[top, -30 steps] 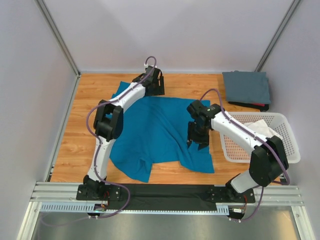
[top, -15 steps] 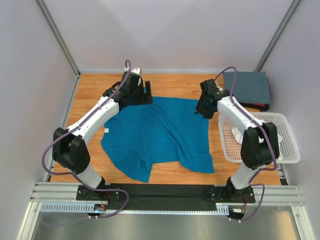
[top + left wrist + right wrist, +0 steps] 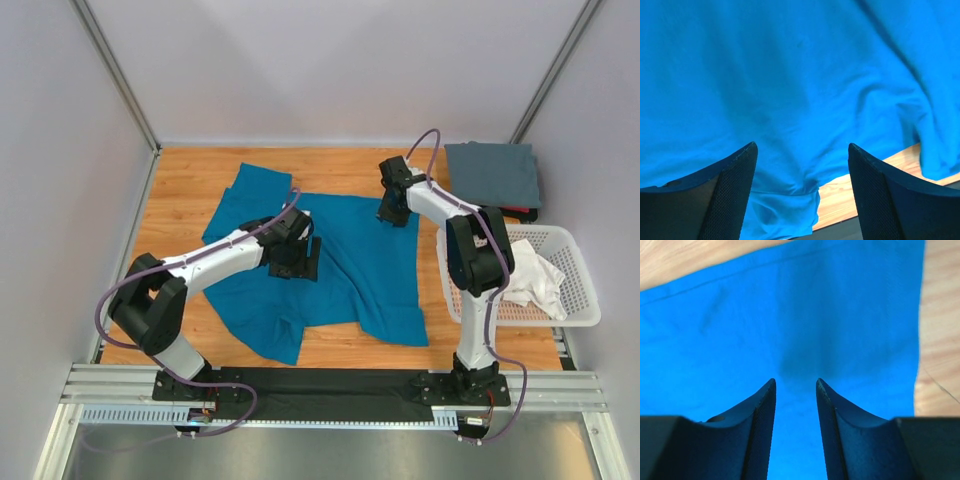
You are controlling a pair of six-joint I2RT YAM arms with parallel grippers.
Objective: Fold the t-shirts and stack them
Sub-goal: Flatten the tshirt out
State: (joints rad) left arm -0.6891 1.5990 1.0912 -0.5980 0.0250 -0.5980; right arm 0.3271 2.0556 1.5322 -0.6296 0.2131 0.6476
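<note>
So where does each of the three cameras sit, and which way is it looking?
Top external: fixed above and behind the arms, looking down on the table; both arms show whole, bases at the bottom.
Left wrist: on the left arm, looking past the left tool, jaws wide apart, at the teal t-shirt.
Right wrist: on the right arm, looking past the right tool, jaws slightly apart, at that shirt's edge.
Shared: all three show the teal t-shirt; only the top view shows the grey t-shirt and basket.

Bright teal-blue t-shirt [image 3: 350, 270], slate grey t-shirt [image 3: 492, 172], white t-shirt [image 3: 535, 278], white lattice basket [image 3: 560, 320], orange-brown wood table [image 3: 180, 190]
</note>
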